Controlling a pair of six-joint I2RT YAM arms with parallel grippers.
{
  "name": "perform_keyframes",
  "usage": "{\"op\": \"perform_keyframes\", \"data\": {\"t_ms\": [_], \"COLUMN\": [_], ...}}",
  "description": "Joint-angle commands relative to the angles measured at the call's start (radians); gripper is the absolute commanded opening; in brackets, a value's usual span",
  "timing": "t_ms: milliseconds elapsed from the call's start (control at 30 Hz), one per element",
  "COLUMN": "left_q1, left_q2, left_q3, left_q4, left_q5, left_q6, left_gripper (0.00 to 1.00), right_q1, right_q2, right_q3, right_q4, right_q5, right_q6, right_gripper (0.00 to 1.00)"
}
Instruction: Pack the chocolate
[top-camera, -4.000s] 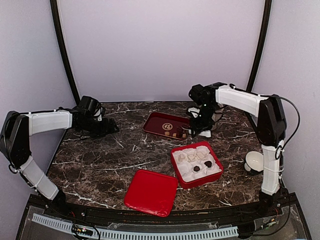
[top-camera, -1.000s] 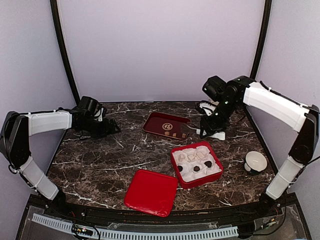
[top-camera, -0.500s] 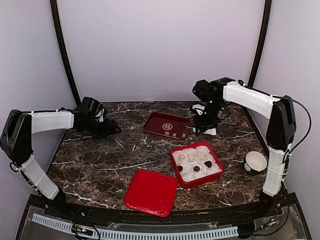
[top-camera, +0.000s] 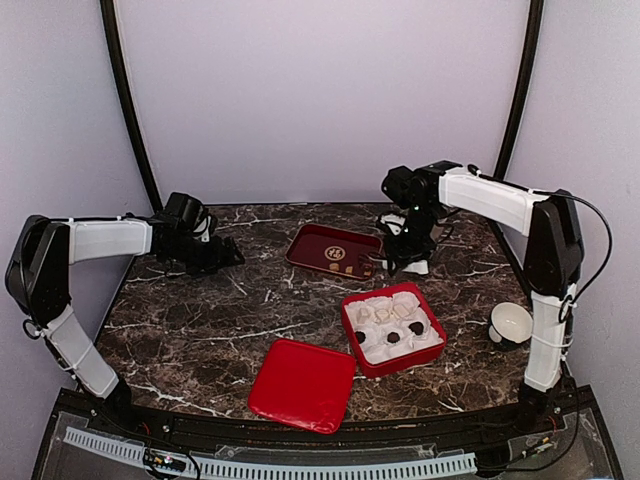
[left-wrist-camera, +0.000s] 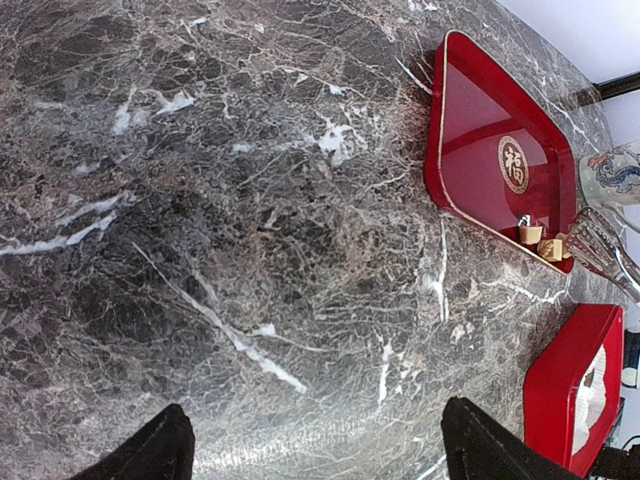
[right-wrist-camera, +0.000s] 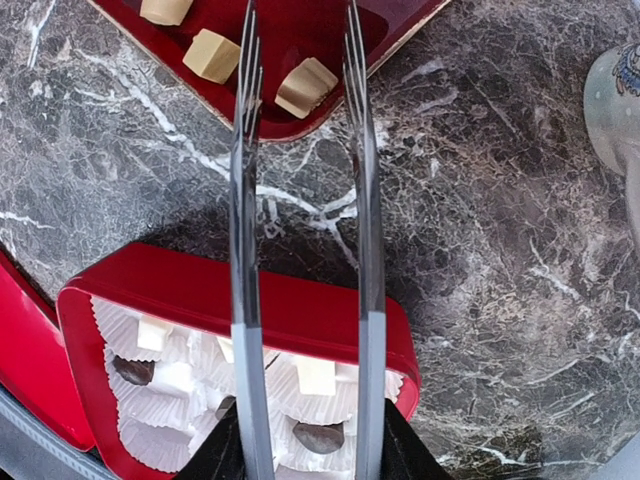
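Box (top-camera: 347, 322): chocolate (top-camera: 394, 338) in its cups (top-camera: 378, 312) — dark and cream
Tray (top-camera: 318, 238): tan pieces (right-wrist-camera: 210, 55) at the near corner
Right gripper (right-wrist-camera: 299, 40): narrow gap above one tan piece — nothing pinched
Left gripper (left-wrist-camera: 315, 455): wide, empty

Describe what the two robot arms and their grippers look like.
The left arm and the right arm both have white shells with black joints. A thin black cable loops off the right arm's elbow. The left gripper has blunt black fingers; the right gripper carries long, slim silvery prongs.
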Motion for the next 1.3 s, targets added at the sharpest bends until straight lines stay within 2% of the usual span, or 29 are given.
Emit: {"op": "perform_keyframes", "data": {"t_ms": [0, 667, 1167, 1267], "left_q1": [0.007, 0.006, 0.006, 0.006], "left_q2": [-0.005, -0.011, -0.005, -0.006], "left_q3": [0.025, 0.016, 0.027, 0.03], "left_q4": [0.002, 0.006, 0.007, 0.005], "left_q5": [-0.001, -0.005, 0.001, -0.001], "left_q6": [0.01, 0.009, 0.011, 0.015], "left_gripper": [0.88, 0.88, 0.88, 0.88], "right_q1": [-0.004, 0.026, 0.021, 0.02], "right_q2": [0.021, 0.068, 0.038, 0.039], "right_q3": [0.028, 0.053, 0.123, 0.107], "right_q4": [0.015, 0.008, -0.009, -0.013], "right_q5": [-0.025, -0.032, -0.011, -0.01], "right_q6": [-0.012, -0.022, 0.001, 0.0], "right_gripper": [0.36, 0.35, 0.26, 0.33]}}
